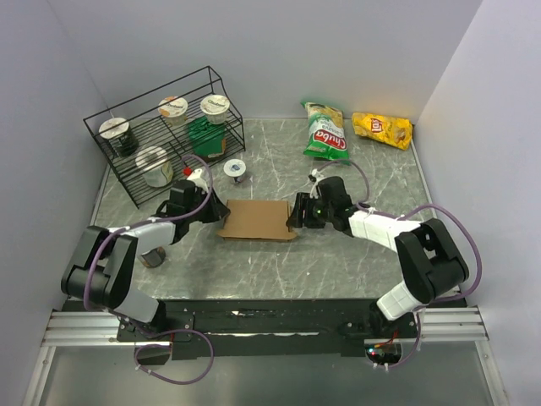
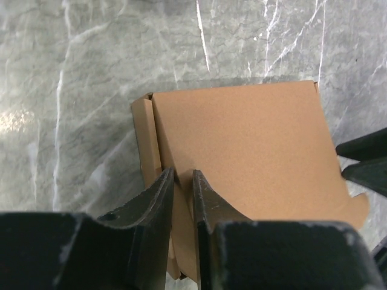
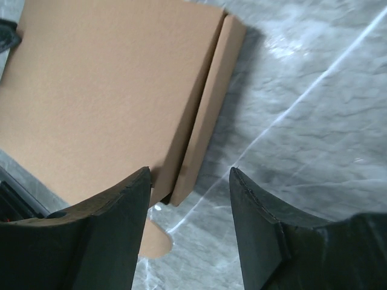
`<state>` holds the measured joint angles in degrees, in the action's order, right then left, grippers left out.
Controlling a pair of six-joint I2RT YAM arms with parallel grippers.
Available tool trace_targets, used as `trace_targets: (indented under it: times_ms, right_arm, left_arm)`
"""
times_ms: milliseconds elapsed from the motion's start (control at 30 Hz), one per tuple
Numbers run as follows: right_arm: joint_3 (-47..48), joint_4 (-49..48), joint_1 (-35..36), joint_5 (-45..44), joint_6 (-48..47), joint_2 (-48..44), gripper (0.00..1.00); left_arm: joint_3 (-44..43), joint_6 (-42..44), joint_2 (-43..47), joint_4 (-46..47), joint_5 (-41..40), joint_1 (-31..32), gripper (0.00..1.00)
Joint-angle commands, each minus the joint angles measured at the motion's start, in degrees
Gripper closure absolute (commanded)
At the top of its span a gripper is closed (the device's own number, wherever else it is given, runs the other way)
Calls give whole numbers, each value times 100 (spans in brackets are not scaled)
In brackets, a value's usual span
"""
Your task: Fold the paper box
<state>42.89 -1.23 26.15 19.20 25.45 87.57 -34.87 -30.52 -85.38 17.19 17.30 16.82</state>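
Box [image 1: 256, 219] lies on the bench [image 1: 338, 266]; left jaws sit slightly open at one side flap, right jaws gape wide at the opposite flap.

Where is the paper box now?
In the top view, the paper box lies near the middle of the table, between the left gripper at its left edge and the right gripper at its right edge.

In the top view, bare table [image 1: 279, 271] runs along the lower middle below the paper box [image 1: 254, 220], whose ends the left gripper [image 1: 218, 211] and right gripper [image 1: 293, 222] block, with wire rack [image 1: 110, 162] upper left and chip bags [image 1: 325, 134] upper right.
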Motion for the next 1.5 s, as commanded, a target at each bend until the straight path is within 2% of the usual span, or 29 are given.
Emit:
trace_targets:
  times_ms: [0, 167, 300, 467, 533, 567, 700, 800, 1033, 1300, 1467]
  right_arm:
    - [281, 18, -58, 303, -111, 198, 38]
    - [158, -350, -66, 725, 135, 383, 41]
    - [96, -395, -58, 664, 197, 585, 46]
    - [-62, -518, -66, 418, 337, 726, 52]
    - [-97, -544, -66, 304, 346, 744, 53]
    - [-114, -553, -58, 269, 372, 727, 53]
    - [-176, -571, -58, 75, 417, 630, 54]
    - [-211, -553, -58, -22, 417, 586, 54]
    - [-202, -509, -66, -101, 390, 542, 54]
    - [-185, -492, -66, -136, 373, 524, 55]
    - [-211, -501, -66, -189, 373, 480, 55]
  left_arm:
    - [-204, 380, -171, -304, -51, 155, 77]
    - [-301, 363, -224, -278, -165, 313, 76]
    - [-397, 380, -251, -348, -262, 401, 76]
    - [-529, 424, -146, -514, -455, 419, 67]
    - [-661, 468, -67, -708, -674, 427, 55]
    - [-713, 486, 30, -769, -745, 427, 44]
    - [-986, 539, 285, -1286, -1088, 427, 26]
    - [-995, 442, 435, -1534, -1133, 427, 26]
    - [-740, -6, 637, -1991, -913, 550, 35]
    - [-819, -85, 435, -2202, -939, 937, 36]
    - [-933, -94, 277, -2396, -1228, 1130, 45]
